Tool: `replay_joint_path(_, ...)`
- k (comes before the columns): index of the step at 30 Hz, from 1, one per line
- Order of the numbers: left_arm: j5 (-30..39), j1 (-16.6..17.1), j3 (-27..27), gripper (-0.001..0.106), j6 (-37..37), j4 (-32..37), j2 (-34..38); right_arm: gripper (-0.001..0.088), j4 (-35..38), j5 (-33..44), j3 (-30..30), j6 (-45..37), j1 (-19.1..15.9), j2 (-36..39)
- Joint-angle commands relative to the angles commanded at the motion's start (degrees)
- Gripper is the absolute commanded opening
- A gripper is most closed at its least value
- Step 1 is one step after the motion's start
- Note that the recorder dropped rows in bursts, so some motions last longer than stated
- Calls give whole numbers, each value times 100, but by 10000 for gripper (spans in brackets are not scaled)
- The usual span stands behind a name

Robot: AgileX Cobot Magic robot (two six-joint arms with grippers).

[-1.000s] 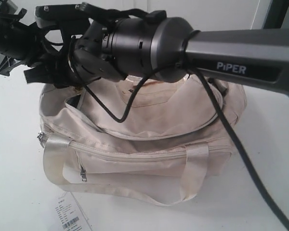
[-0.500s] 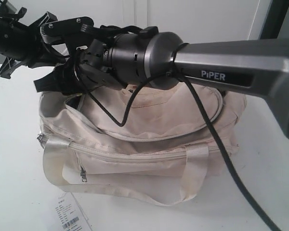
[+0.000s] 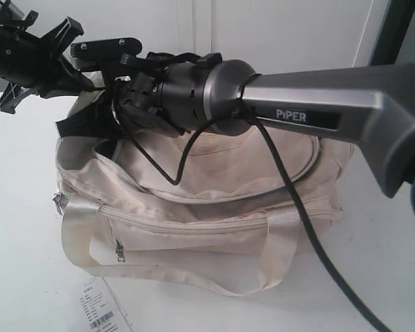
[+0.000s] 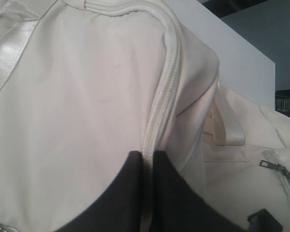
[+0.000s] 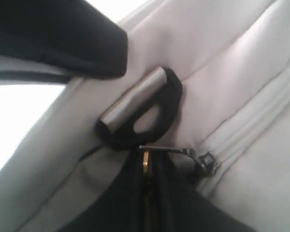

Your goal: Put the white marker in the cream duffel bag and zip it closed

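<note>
Cream duffel bag (image 3: 214, 200) seam (image 4: 160, 96) is pinched by left fingers (image 4: 113, 198); right fingers (image 5: 118, 205) clamp zipper pull (image 5: 166, 150).

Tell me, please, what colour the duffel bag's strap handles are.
The strap handles are glossy cream-white; clearest in the exterior view.

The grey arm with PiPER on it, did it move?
Yes. The right arm slid leftward: its PiPER label now sits nearer the middle of the cream duffel bag, which stayed put.
</note>
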Motion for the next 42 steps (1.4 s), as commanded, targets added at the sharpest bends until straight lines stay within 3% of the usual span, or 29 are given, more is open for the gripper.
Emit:
replay_joint_path(9, -2, 0, 0, 0, 12, 75, 0, 0, 319, 254, 0, -50, 0, -346)
replay_joint_path(16, -2, 0, 0, 0, 133, 86, 0, 0, 1063, 517, 0, -741, 12, -357)
replay_joint_path(21, -2, 0, 0, 0, 133, 86, 0, 0, 2044, 590, 0, -1700, 12, -369)
replay_joint_path(42, -62, 11, 0, 0, 131, 190, 0, 0, 3226, 1051, 0, -3114, 47, -784)
